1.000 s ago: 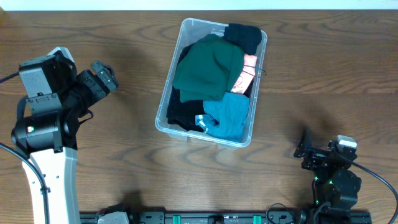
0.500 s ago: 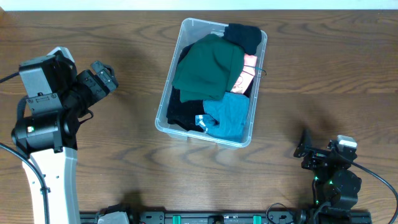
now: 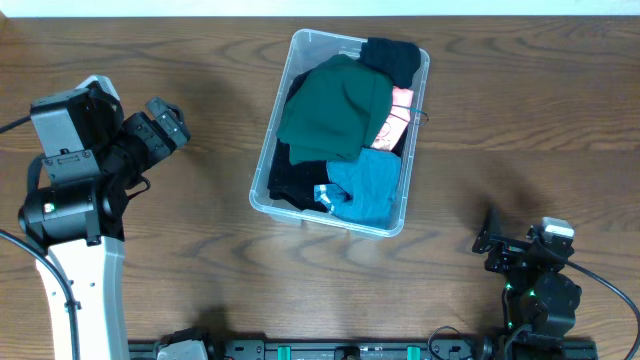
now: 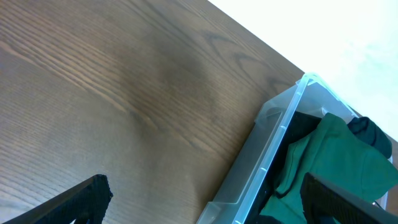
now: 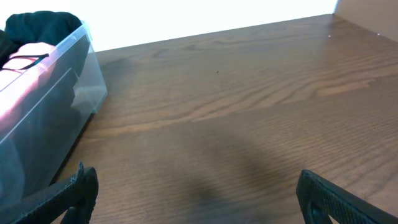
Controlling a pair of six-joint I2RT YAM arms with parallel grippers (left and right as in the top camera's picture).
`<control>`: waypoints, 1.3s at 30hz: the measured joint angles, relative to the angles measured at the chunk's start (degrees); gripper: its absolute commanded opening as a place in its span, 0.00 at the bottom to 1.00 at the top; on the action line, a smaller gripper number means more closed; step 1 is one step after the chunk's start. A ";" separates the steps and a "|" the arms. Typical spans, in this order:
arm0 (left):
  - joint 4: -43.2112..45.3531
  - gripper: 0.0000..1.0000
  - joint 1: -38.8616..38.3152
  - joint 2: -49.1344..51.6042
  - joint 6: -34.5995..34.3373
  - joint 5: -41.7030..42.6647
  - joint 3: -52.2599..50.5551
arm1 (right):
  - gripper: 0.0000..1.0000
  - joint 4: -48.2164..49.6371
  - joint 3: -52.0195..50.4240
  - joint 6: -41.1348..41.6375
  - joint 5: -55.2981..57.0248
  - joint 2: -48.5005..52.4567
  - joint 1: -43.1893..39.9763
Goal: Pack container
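Observation:
The clear container stands at the middle back of the wooden table, filled with clothes: a dark green garment, a black one, a teal one and a pink piece. Its left wall shows in the left wrist view, its corner in the right wrist view. My left gripper is open and empty, well left of the container. My right gripper is open and empty near the front right. Both sets of fingers are spread wide over bare wood.
The table's far edge runs just behind the container. The right arm's base sits at the front right, the left arm's white body at the left.

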 measured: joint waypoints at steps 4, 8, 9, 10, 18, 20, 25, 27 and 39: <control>-2.78 0.98 0.00 0.00 0.02 -0.02 0.00 | 0.99 0.02 0.00 0.00 -0.02 0.00 0.00; -8.98 0.98 0.00 -0.09 0.02 0.00 0.00 | 0.99 0.07 -0.02 0.00 -0.02 0.00 0.00; -9.94 0.98 0.00 -0.22 0.02 0.00 -0.02 | 0.99 0.04 -0.02 0.00 -0.02 0.00 0.00; -10.10 0.98 0.00 -0.46 0.02 0.00 -0.04 | 0.99 0.04 -0.02 0.00 -0.02 0.00 0.00; 6.43 0.98 0.00 -8.92 12.11 4.02 -5.90 | 0.99 0.09 -0.02 0.00 -0.02 0.00 0.00; 8.44 0.98 0.00 -12.76 17.18 5.81 -8.50 | 0.99 0.09 -0.02 0.00 -0.02 0.00 0.00; 9.01 0.98 0.00 -23.65 26.16 7.69 -16.94 | 0.99 0.09 -0.04 0.00 -0.02 -0.02 0.00; 8.90 0.98 0.00 -27.52 28.57 7.80 -20.61 | 0.99 0.09 -0.04 0.00 -0.04 -0.02 0.00; 10.58 0.98 -0.42 -49.40 29.46 7.78 -43.76 | 0.99 0.09 -0.09 0.00 -0.04 -0.13 0.00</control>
